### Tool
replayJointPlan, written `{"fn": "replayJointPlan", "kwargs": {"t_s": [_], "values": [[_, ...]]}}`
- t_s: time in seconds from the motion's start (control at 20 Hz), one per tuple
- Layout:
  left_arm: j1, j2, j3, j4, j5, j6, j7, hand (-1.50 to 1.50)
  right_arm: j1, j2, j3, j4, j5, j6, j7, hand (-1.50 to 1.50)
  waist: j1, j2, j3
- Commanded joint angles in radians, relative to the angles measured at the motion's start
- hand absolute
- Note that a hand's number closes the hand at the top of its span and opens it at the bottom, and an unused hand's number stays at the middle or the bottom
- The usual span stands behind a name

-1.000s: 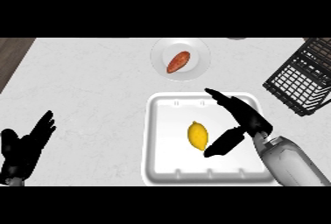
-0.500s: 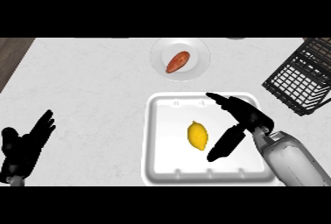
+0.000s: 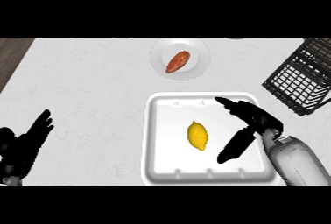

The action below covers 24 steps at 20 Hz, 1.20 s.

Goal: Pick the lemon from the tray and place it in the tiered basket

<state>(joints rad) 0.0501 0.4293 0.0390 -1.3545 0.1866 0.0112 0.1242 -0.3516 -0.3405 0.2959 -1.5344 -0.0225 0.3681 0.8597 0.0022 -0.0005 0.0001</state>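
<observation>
The small yellow oval lemon (image 3: 198, 135), long axis running up-down in the white rectangular tray (image 3: 161, 144), lies just left of the spread, empty black right hand (image 3: 249, 124), far nearer than the open left hand (image 3: 26, 144) resting at the lower left.

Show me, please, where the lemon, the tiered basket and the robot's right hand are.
lemon (image 3: 197, 135), head view: middle of its yellow skin.
tiered basket (image 3: 298, 83), head view: its black wire side wall.
right hand (image 3: 255, 117), head view: its palm, above the tray.

Lighting's flat and bright, pretty even across the white counter (image 3: 90, 87). Only a soft shadow shows inside the tray (image 3: 161, 131) rim toward 9 o'clock. No glare, everything's in focus.
</observation>
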Motion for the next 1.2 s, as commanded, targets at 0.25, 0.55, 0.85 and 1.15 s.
{"fn": "replayJointPlan", "kwargs": {"t_s": [0.25, 0.55, 0.85, 1.15], "values": [[-0.009, -0.045, 0.037, 0.007, -0.048, -0.037, -0.006, 0.00, 0.098, 0.062, -0.027, 0.106, 0.134, 0.043, -0.200, -1.50, 0.001, 0.001, 0.000], [-0.068, -0.071, 0.079, 0.031, -0.088, -0.053, 0.029, 0.00, 0.077, 0.118, -0.087, 0.058, 0.165, 0.067, -0.138, -1.50, -0.002, 0.000, 0.000], [0.045, -0.078, 0.083, -0.129, -0.100, -0.063, 0.070, 0.00, 0.019, 0.210, -0.082, 0.168, 0.218, 0.031, -0.172, -1.50, 0.004, 0.000, 0.000], [-0.051, -0.091, 0.133, 0.033, -0.128, -0.110, 0.028, 0.00, 0.028, 0.224, -0.114, 0.231, 0.274, 0.068, -0.236, -1.50, 0.000, 0.000, 0.000]]}}
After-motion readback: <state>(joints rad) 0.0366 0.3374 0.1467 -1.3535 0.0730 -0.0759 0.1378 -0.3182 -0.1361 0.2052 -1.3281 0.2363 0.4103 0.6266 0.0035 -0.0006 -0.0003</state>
